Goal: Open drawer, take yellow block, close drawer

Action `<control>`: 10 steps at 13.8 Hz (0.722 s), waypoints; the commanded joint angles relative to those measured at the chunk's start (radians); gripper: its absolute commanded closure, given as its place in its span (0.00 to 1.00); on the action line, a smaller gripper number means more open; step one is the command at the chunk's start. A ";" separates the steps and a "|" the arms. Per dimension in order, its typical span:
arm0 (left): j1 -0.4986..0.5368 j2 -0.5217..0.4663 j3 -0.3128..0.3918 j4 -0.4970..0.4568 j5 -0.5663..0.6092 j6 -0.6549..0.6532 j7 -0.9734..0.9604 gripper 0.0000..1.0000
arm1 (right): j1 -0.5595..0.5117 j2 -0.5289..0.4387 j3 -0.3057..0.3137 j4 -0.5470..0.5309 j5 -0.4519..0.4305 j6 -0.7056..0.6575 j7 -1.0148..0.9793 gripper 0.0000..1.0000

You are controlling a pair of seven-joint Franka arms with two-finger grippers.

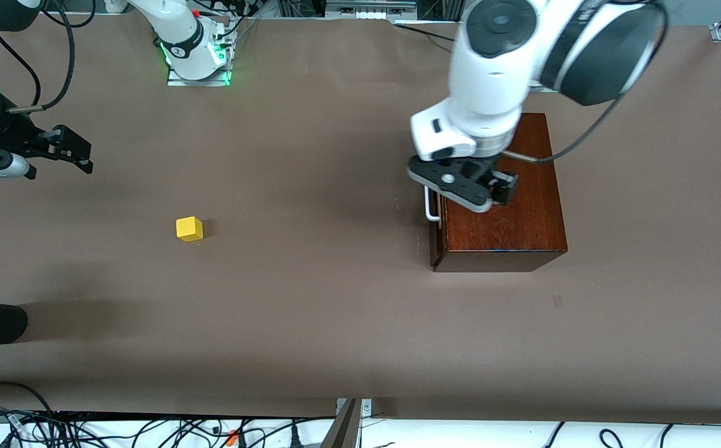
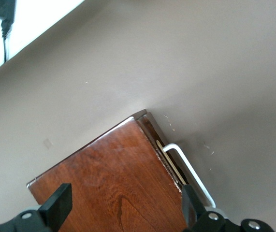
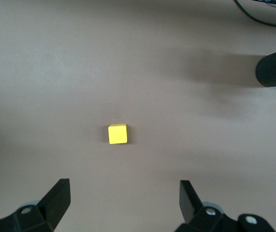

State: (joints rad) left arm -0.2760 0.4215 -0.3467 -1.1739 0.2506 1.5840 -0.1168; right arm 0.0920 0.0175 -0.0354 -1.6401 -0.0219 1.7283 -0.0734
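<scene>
Yellow block [image 3: 117,134] — under open right end effector [image 3: 123,198]

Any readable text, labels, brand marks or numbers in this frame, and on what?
None can be read.
yellow block: plain faces, no marking.
drawer and its wooden box: bare wood, no label.
Left arm and right arm's base: no legible lettering.

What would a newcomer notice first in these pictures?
The left gripper, fingers open, hangs over the dark box right by the shut drawer's white handle. The yellow block sits alone on the table toward the right arm's end, where the right gripper hangs open.
</scene>
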 commanded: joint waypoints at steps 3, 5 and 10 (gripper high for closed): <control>0.072 -0.088 0.009 -0.015 -0.060 -0.056 -0.243 0.00 | -0.006 0.007 0.005 0.020 -0.007 -0.004 0.017 0.00; 0.092 -0.124 0.031 -0.035 -0.067 -0.102 -0.239 0.00 | -0.008 0.007 0.003 0.020 -0.007 -0.004 0.017 0.00; 0.103 -0.253 0.216 -0.180 -0.215 -0.090 -0.109 0.00 | -0.008 0.007 0.003 0.020 -0.007 -0.004 0.017 0.00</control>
State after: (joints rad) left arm -0.1821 0.2585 -0.1972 -1.2396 0.0971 1.4751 -0.2915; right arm 0.0911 0.0175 -0.0370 -1.6400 -0.0219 1.7284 -0.0733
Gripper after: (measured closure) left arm 0.000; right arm 0.000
